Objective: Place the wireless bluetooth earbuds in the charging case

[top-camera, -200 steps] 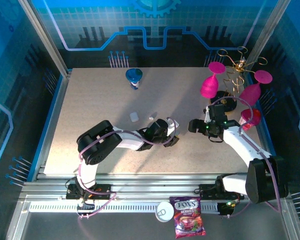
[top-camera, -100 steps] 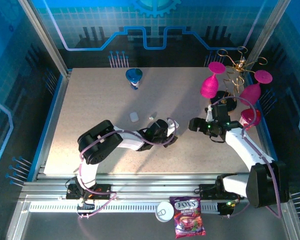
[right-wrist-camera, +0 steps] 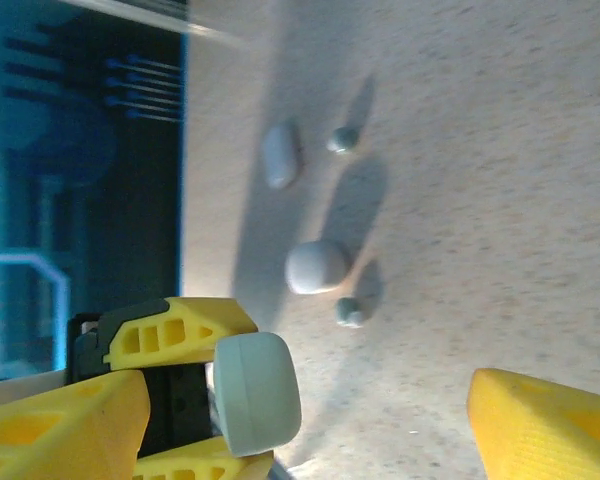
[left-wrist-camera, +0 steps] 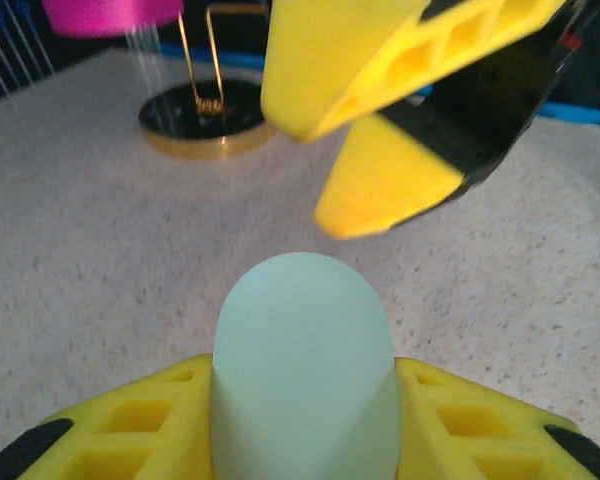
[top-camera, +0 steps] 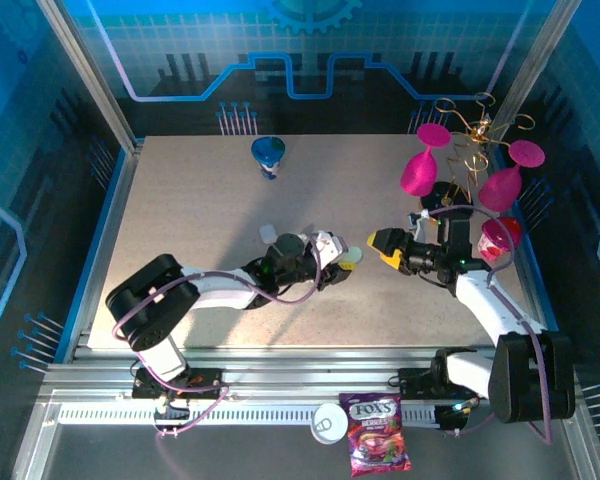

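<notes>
My left gripper (top-camera: 342, 260) is shut on a white pebble-shaped charging case (left-wrist-camera: 302, 340), held lid closed and end-out between its yellow fingers (left-wrist-camera: 130, 420). My right gripper (top-camera: 384, 246) faces it from the right, open, its yellow fingertips (left-wrist-camera: 380, 185) just beyond the case's tip and not touching. The right wrist view shows the held case (right-wrist-camera: 255, 392) and, on the table behind it, two small earbuds (right-wrist-camera: 350, 312) (right-wrist-camera: 342, 140) and two more white cases (right-wrist-camera: 315, 266) (right-wrist-camera: 280, 155).
A gold stand (top-camera: 475, 135) hung with pink glasses (top-camera: 417, 172) occupies the back right; its round base (left-wrist-camera: 205, 120) lies close behind my right gripper. A blue funnel-like object (top-camera: 269, 153) stands at the back. One loose white case (top-camera: 268, 233) lies left of my left wrist.
My left gripper has closed on the case, lifted it and swung it toward the right. My right gripper has come left and turned its open fingers toward the case.
</notes>
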Robot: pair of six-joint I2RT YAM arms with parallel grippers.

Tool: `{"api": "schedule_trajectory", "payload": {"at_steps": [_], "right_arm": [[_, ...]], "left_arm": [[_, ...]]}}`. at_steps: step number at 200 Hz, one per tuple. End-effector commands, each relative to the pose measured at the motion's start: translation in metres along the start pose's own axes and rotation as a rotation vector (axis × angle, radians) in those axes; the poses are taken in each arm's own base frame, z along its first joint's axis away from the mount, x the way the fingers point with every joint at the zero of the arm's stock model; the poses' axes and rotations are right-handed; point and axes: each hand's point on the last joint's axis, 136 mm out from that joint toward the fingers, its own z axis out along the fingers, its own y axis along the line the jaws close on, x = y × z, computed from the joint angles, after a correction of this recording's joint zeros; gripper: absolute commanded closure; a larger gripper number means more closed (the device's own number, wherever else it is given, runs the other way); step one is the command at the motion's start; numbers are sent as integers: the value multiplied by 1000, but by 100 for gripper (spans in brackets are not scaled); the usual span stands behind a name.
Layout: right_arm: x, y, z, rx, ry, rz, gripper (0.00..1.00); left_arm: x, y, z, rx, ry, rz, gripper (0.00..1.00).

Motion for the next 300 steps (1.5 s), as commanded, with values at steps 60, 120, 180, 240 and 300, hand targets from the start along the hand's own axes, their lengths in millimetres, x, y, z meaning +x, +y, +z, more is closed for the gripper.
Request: {"api": "schedule_trajectory", "payload": {"at_steps": [60, 120, 180, 240, 300], "right_arm": [[22, 56, 8, -258, 116, -22, 35], [31, 52, 19, -250, 161, -1, 52], [32, 47, 21, -229, 171, 18, 73], [17, 52, 19, -243, 130, 50, 75], [-8, 75, 10, -364, 67, 112, 75]], "left_arm": [[-40, -4, -18, 68, -142, 131, 59], [-43, -5, -17, 79, -146, 117, 60], [-42, -2, -16, 63, -141, 122, 58], [-54, 8, -24, -4, -205, 92, 15], [-81, 27, -53, -59, -427, 1, 6]]}}
